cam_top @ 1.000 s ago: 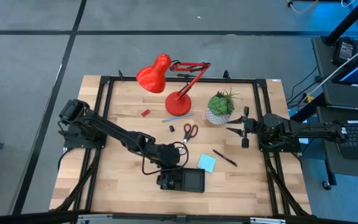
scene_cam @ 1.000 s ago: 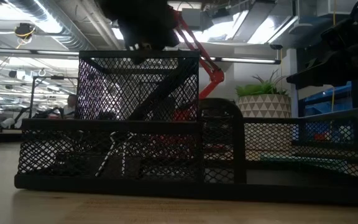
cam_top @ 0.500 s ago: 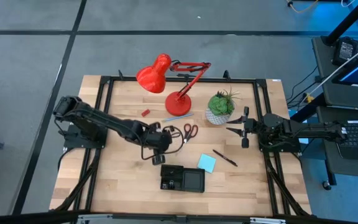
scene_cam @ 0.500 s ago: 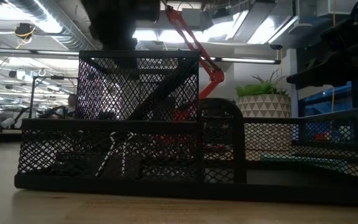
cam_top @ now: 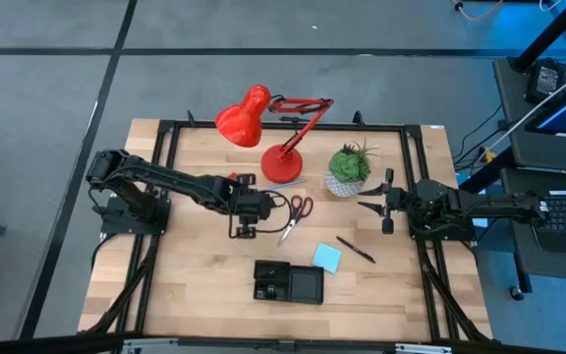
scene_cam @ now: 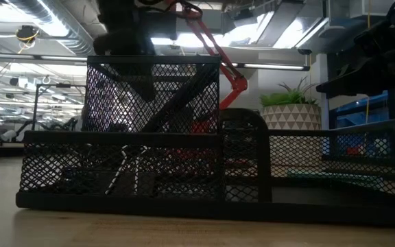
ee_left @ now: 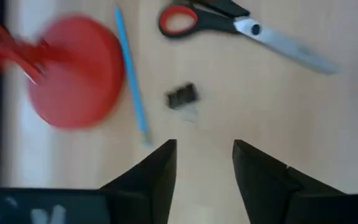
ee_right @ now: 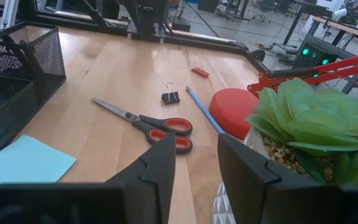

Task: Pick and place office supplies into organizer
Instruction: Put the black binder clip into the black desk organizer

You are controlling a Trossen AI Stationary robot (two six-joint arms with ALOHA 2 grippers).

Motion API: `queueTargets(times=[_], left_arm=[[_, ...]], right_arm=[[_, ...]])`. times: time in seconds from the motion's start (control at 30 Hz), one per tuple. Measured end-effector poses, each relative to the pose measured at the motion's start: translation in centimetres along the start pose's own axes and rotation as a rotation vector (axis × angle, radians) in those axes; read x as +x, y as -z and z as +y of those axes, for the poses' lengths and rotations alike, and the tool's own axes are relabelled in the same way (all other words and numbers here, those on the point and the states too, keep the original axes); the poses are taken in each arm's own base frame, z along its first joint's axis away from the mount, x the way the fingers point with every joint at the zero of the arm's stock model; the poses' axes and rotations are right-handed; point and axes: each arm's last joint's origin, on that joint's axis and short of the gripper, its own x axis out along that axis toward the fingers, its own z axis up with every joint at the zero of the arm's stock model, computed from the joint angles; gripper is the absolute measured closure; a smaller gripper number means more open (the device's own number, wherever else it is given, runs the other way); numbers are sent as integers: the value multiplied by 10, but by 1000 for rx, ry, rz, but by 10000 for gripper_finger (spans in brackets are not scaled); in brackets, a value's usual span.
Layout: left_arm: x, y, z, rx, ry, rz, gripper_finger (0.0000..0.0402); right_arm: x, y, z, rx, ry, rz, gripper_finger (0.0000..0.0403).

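Black left end effector (ee_left: 204, 163) spread, empty, poised short of binder clip (ee_left: 182, 96) on wood tabletop (cam_top: 195, 285). Centre fingers over clip, avoid blue pen (ee_left: 131, 71) beside it. Scissors (cam_top: 296, 211) near; organizer (cam_top: 289, 282) well apart. Right end effector (cam_top: 386, 205) waits by plant, part-open, empty.

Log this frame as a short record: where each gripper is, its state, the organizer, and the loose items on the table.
left gripper: open, empty, above the binder clip
right gripper: waiting near the potted plant, holding nothing
organizer: near the front edge
scissors: on the table, beside the left gripper
sticky notes: next to the organizer
black pen: on the table
blue pen: against the lamp base
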Motion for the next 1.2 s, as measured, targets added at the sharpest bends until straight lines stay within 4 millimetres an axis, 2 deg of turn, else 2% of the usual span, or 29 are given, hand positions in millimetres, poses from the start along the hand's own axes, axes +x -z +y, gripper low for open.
queueTargets(times=[0.2,0.4,0.53,0.7,0.93,1.07,1.2], left_arm=[[3,-2,9,369,-60,-1,236],[10,-3,22,392,-9,0,242],[24,-4,25,492,-6,21,248],[54,-8,22,695,8,55,247],[95,-5,19,751,34,136,253],[106,-3,20,746,37,160,262],[106,-5,20,737,23,139,272]], right_arm=[[0,2,0,-28,-3,19,280],[0,4,1,-30,-7,36,280],[0,4,1,-31,-7,40,280],[0,4,1,-32,-7,44,280],[0,5,1,-32,-8,48,280],[0,5,1,-34,-9,52,280],[0,5,1,-36,-9,52,280]])
